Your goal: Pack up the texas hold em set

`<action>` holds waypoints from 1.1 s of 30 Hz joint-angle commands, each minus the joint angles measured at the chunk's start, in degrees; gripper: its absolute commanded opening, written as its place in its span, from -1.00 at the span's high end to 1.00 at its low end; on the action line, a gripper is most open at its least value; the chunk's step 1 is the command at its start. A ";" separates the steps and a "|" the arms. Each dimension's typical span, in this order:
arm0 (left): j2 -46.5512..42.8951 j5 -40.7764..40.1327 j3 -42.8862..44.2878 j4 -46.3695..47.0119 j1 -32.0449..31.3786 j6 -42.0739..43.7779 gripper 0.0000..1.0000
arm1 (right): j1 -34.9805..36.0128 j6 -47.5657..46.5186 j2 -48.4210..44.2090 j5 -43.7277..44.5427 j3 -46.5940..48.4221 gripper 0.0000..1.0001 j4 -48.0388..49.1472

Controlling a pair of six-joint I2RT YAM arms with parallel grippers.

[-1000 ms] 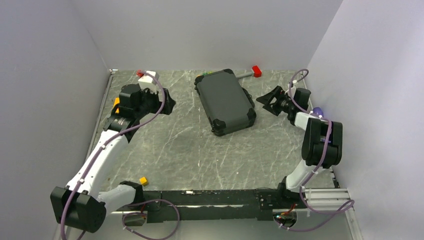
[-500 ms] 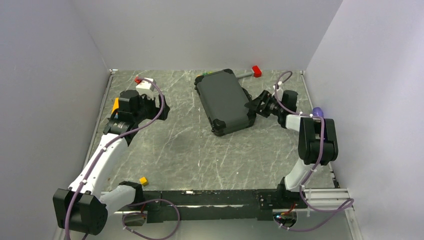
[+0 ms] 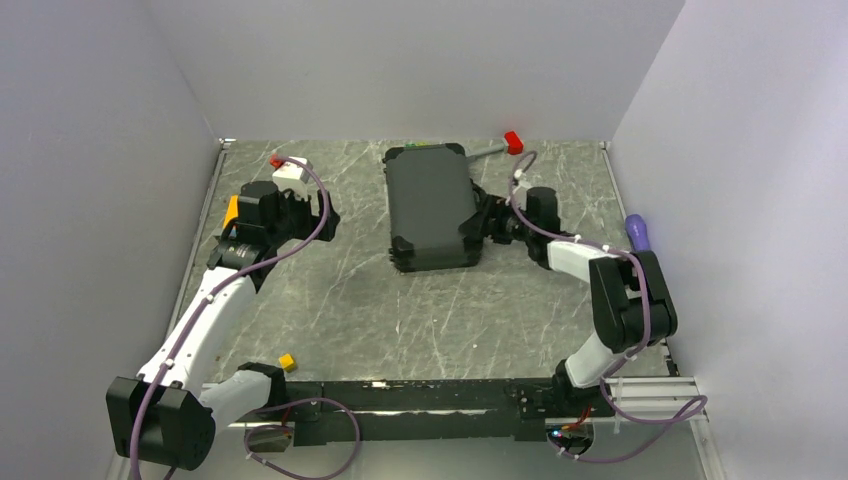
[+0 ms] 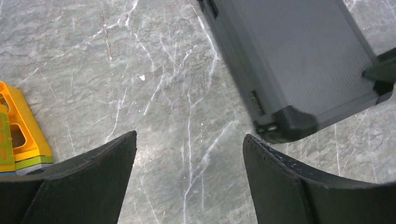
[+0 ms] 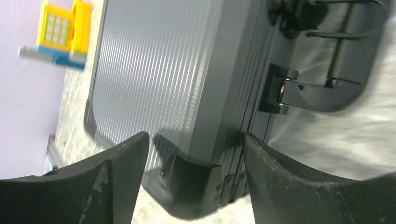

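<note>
— At the far middle of the table [image 3: 350,300], what is the condition of the case [image 3: 432,205]?
— Lid shut. The case lies flat on the marbled top, with its long sides running roughly front to back. The handle [image 5: 327,88] is on its right side.
— Position and jaw state of the right gripper [image 3: 478,228]?
— Against the case's right side, toward the near-right corner. The jaws stand wide. From the right wrist camera, that black corner sits between the two fingers [image 5: 116,168], with the handle off to one side. Whether either finger touches the case cannot be told.
— And the left gripper [image 4: 189,140]?
— Well apart from the case, to its left, above bare table. Its jaws stand wide with nothing between them. An orange block [image 4: 21,126] lies near its outer side.
— Other items?
— A yellow cube [image 3: 287,361] near the left arm's base, a purple cylinder [image 3: 638,232] by the right wall, and a red piece [image 3: 513,141] behind the case.
</note>
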 commanded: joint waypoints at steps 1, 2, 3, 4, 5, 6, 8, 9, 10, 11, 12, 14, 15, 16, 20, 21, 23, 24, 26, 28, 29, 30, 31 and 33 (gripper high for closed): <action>-0.97 -0.39 -0.07 2.32 0.33 0.99 -0.76 | 10.50 2.88 -5.19 -10.96 -2.05 -0.50 -7.12; -0.94 -0.40 -0.11 2.31 0.33 0.99 -0.76 | 11.51 3.24 -5.99 -10.46 -2.69 -0.51 -7.10; -1.05 -0.40 -0.15 2.32 0.33 0.99 -0.76 | 12.38 3.73 -6.72 -10.06 -3.23 -0.51 -6.85; -1.07 -0.36 -0.23 2.33 0.33 0.99 -0.76 | 13.09 4.11 -7.49 -9.51 -3.55 -0.51 -6.83; -1.07 -0.34 -0.24 2.43 0.37 0.91 -0.76 | 13.61 4.32 -8.17 -8.93 -3.62 -0.51 -7.10; -1.07 -0.24 -0.25 2.48 0.33 0.90 -0.76 | 13.93 4.38 -8.80 -8.24 -3.42 -0.51 -7.71; -0.91 0.06 -0.26 2.50 0.33 0.73 -0.76 | 13.84 3.32 -10.63 -6.33 -1.56 -0.53 -10.55; -0.90 0.18 -0.25 2.44 0.33 0.69 -0.76 | 13.84 2.03 -11.67 -4.49 -0.10 -0.54 -13.08; -0.91 0.33 -0.25 2.35 0.33 0.69 -0.76 | 13.71 0.70 -12.89 -2.51 1.48 -0.56 -15.75; -1.10 0.39 -0.37 2.45 0.33 0.64 -0.76 | 13.46 -0.69 -13.95 -0.36 3.26 -0.59 -18.47; -1.26 0.67 -0.46 2.61 0.33 0.64 -0.76 | 12.99 -1.76 -15.30 2.23 4.72 -0.61 -21.17; -1.56 1.47 -0.75 2.94 0.33 0.55 -0.76 | 10.58 -2.81 -16.63 3.18 6.45 -0.63 -23.71; -1.66 1.94 -0.85 3.15 0.33 0.47 -0.76 | 8.65 -2.63 -16.97 2.50 6.52 -0.64 -23.37; -1.84 2.47 -0.98 3.57 0.33 0.42 -0.75 | 6.47 -2.20 -16.99 1.29 6.30 -0.63 -22.36; -0.78 5.62 -0.70 5.29 0.33 -1.09 -0.74 | -0.59 -0.06 -14.26 -3.48 4.85 -0.58 -14.67; -0.16 6.12 -0.23 5.51 0.28 -1.68 -0.73 | -1.66 0.36 -12.84 -3.97 4.81 -0.56 -12.95; 1.57 7.56 1.04 5.49 0.24 -3.13 -0.72 | -3.46 2.34 -9.38 -4.48 4.50 -0.50 -8.98; 2.50 8.26 1.64 5.60 0.17 -3.92 -0.72 | -3.87 4.19 -8.17 -4.44 3.40 -0.47 -5.75; 4.85 9.29 2.58 5.84 -0.12 -5.41 -0.74 | -4.17 6.78 -5.59 -3.54 1.57 -0.43 0.77; 7.37 9.74 3.88 5.91 -0.55 -6.55 -0.78 | -4.31 8.39 -1.69 -2.26 0.97 -0.39 5.50; 8.64 9.85 4.55 5.86 -0.82 -6.91 -0.79 | -4.27 9.11 0.32 -2.13 1.29 -0.37 6.91; 10.15 9.95 5.20 5.79 -1.20 -7.12 -0.79 | -4.27 9.84 2.37 -2.46 1.78 -0.35 8.03; 11.51 9.85 6.07 5.62 -1.66 -7.22 -0.79 | -4.27 10.67 4.44 -2.85 2.12 -0.33 9.44; 14.35 8.82 7.85 4.79 -2.83 -7.17 -0.79 | -4.27 12.93 8.07 -3.97 2.58 -0.28 13.12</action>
